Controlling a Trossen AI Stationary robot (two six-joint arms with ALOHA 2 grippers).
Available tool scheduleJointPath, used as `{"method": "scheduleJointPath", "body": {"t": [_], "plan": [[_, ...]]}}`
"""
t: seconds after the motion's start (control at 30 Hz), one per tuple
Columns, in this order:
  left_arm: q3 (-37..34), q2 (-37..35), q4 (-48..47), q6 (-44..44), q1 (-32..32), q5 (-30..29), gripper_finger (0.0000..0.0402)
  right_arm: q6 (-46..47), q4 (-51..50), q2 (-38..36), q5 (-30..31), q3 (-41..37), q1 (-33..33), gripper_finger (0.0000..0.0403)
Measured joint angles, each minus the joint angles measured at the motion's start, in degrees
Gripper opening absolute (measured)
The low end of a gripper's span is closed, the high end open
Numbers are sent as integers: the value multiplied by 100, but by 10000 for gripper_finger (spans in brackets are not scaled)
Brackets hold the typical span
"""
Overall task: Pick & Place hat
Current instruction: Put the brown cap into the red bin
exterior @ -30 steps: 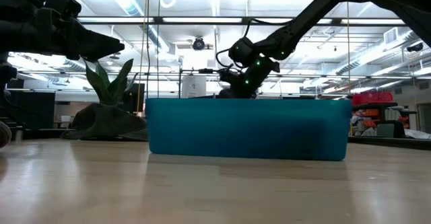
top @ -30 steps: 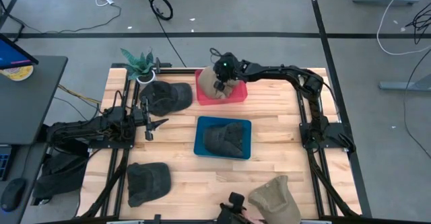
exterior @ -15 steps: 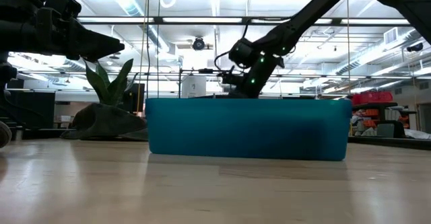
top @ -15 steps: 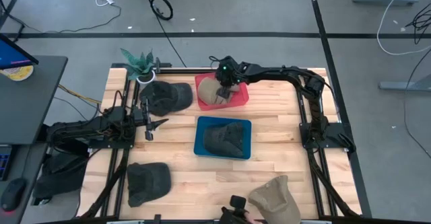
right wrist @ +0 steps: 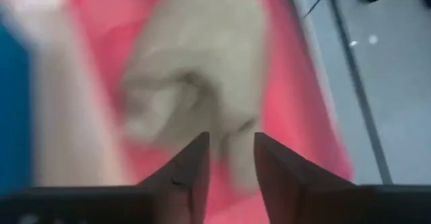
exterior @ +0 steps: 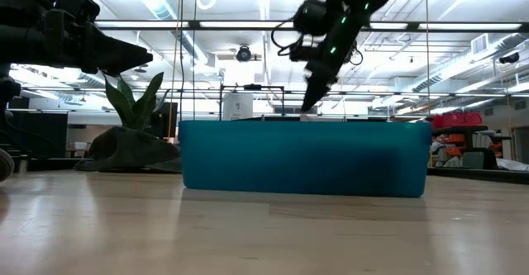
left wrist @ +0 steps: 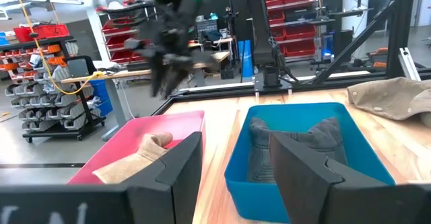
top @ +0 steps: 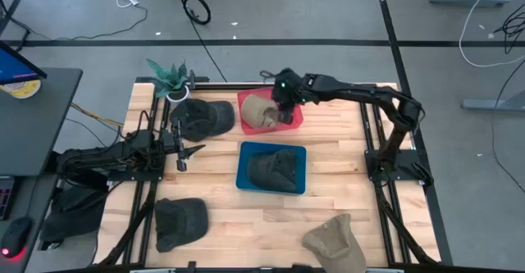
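- Tan hat [top: 261,113] lies in the red bin [top: 294,118] at the bench's far edge, near the middle. Long axis runs roughly along that far edge. Which end is the brim: cannot tell from above.
- Left wrist view shows the same tan hat [left wrist: 138,158] lying low in the red bin [left wrist: 188,122], spread flat.
- Right claw [top: 283,113] hangs over the red bin, at the tan hat's right end. Fingers [right wrist: 192,167] parted by a narrow gap with nothing between them, hat [right wrist: 195,89] below. Not gripping.
- Low view: right claw [exterior: 312,101] is above the bin rims, pointing down.
- Blue bin [top: 244,179] sits mid-bench, holding a dark grey hat [top: 273,170] crumpled inside. In the left wrist view that hat [left wrist: 296,143] stands up against the bin's wall [left wrist: 350,123].
- Left claw [top: 182,152] waits at the bench's left side, pointing toward the blue bin. Fingers [left wrist: 178,167] apart, empty.
- Loose on the bench [top: 336,166]: dark cap [top: 199,117] at the far left, just left of the red bin; second dark cap [top: 179,221] near the front-left corner; second tan hat [top: 335,242] at the front edge, right of centre.
- Small plant [top: 170,77] at the far-left corner.
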Motion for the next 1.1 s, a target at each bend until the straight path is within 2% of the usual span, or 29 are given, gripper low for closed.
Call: {"method": "scheduleJointPath", "body": {"t": [0.17,0.33,0.5,0.67,0.93,1.1], "plan": [[0,-2,0,2,0,2,177,371,-1221,-396,-11,-2,756,172],[0,0,0,2,2,2,177,1117,-2258,-704,-26,-2,1661,214],[1,-1,0,2,2,1,177,2158,-2957,-831,-481,-2,2596,239],[0,-2,0,0,2,0,177,3154,-3169,-832,-1039,-2,3700,249],[2,-2,0,1,1,0,177,4829,-3042,-832,-1072,-2,5403,243],[1,-1,0,0,0,0,177,5445,-2638,-782,-1057,-7,6309,242]]}}
